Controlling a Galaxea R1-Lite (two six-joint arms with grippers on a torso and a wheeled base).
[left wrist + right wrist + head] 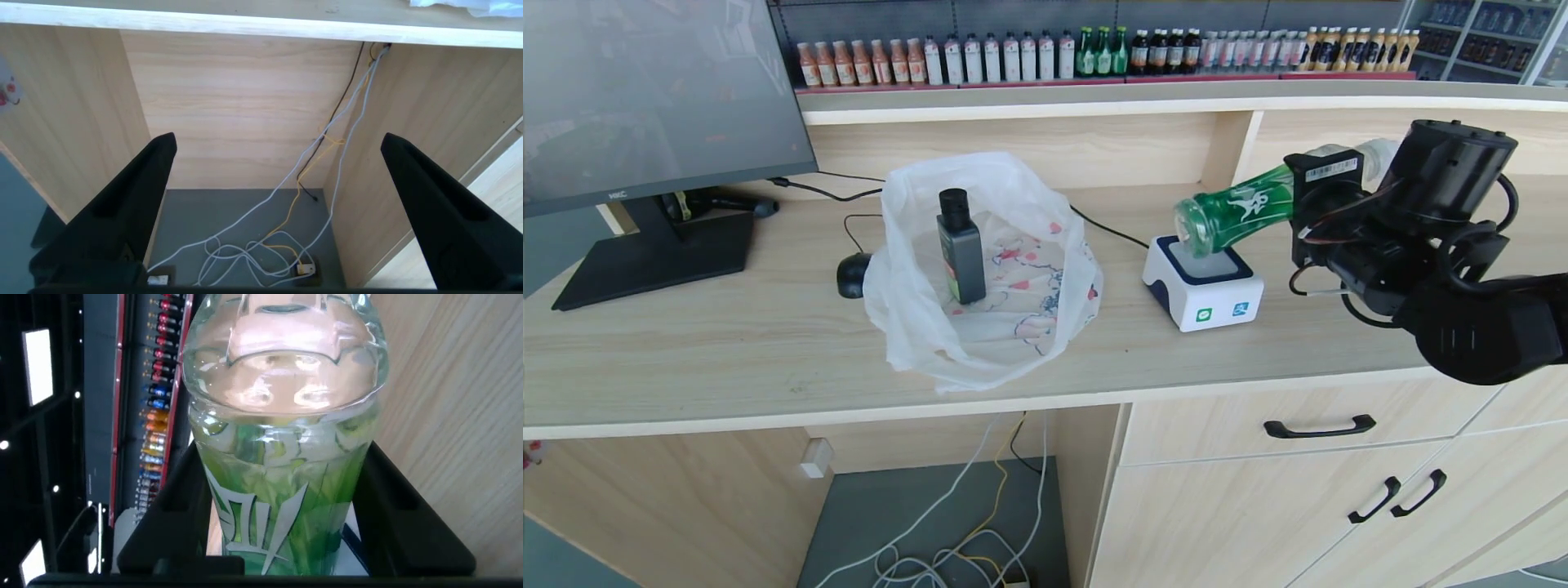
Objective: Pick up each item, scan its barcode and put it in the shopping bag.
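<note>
My right gripper point(1319, 192) is shut on a green-labelled clear bottle point(1241, 208), held tilted with its base just above the white barcode scanner point(1205, 284) on the counter. In the right wrist view the green bottle point(282, 457) sits between the black fingers point(413, 523). A white plastic shopping bag point(980, 269) stands open in the middle of the counter with a dark bottle point(960, 247) upright inside it. My left gripper point(278, 212) hangs open below the counter, facing the cable-filled kneehole.
A monitor point(654, 98) on its stand occupies the counter's left, with a black mouse point(853, 274) beside the bag. Cables point(1111, 229) run across the counter behind the scanner. A shelf of drink bottles point(1094, 53) lines the back. Drawers point(1319, 427) lie below on the right.
</note>
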